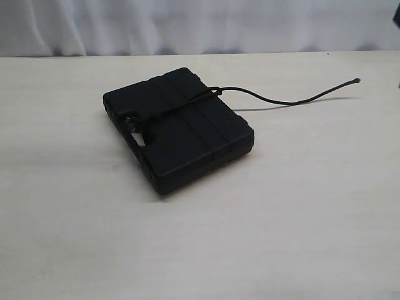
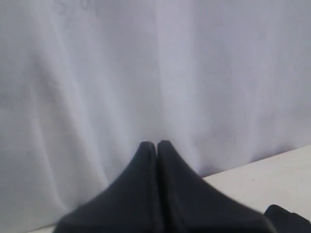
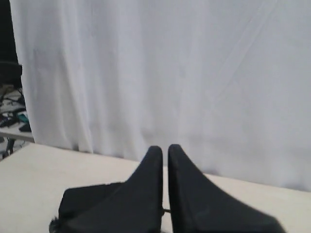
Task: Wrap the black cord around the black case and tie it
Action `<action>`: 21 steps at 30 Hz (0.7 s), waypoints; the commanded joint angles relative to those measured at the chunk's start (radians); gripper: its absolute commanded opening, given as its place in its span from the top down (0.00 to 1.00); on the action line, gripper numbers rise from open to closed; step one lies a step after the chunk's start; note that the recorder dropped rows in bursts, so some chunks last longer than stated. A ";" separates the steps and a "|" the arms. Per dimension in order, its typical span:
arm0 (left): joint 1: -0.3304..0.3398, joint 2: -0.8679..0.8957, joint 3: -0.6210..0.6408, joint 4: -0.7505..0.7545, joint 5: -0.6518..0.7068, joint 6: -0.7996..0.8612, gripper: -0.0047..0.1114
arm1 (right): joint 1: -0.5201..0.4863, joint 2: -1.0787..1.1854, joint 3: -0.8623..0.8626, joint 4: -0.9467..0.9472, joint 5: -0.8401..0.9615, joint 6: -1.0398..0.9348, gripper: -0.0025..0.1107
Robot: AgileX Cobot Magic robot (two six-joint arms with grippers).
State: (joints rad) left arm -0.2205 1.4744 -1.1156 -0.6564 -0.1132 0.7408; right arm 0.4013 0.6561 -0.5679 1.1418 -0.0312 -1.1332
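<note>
The black case point(image 1: 194, 144) lies flat in the middle of the table, its handle cutout toward the near left. The black cord point(image 1: 281, 101) crosses the lid from a knotted bunch by the handle, and its free tail trails right across the table to a small tip. Neither gripper shows in the exterior view beyond a dark sliver at the top right edge. My left gripper point(image 2: 156, 143) is shut and empty, raised and facing the curtain, with a black corner point(image 2: 286, 219) low at the frame's edge. My right gripper point(image 3: 165, 148) is shut with a hairline gap and holds nothing. The case point(image 3: 87, 199) lies beyond and below it.
A white curtain point(image 1: 200, 25) hangs behind the table's far edge. The pale tabletop point(image 1: 200, 250) spreads all round the case. In the right wrist view, dark clutter point(image 3: 12, 121) stands past the curtain's edge.
</note>
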 commanded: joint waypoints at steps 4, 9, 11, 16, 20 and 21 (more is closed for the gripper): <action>-0.001 -0.183 0.167 -0.014 -0.068 -0.113 0.96 | -0.005 -0.135 0.004 0.023 0.010 0.005 0.94; -0.001 -0.366 0.253 -0.010 -0.058 -0.121 0.96 | -0.005 -0.197 0.004 0.023 0.064 0.005 0.94; -0.003 -0.423 0.279 -0.010 -0.051 -0.121 0.96 | -0.005 -0.205 0.004 0.023 0.068 0.005 0.94; -0.064 -0.563 0.324 0.047 0.010 -0.118 0.96 | -0.005 -0.205 0.004 0.023 0.070 0.005 0.94; -0.127 -0.657 0.341 0.070 0.074 -0.118 0.96 | -0.005 -0.205 0.004 0.023 0.070 0.005 0.94; -0.138 -0.678 0.347 0.070 0.078 -0.118 0.96 | -0.005 -0.205 0.004 0.023 0.070 0.005 0.94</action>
State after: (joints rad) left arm -0.3226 0.8608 -0.7846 -0.6005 -0.0680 0.6285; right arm 0.4013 0.4558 -0.5679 1.1676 0.0307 -1.1332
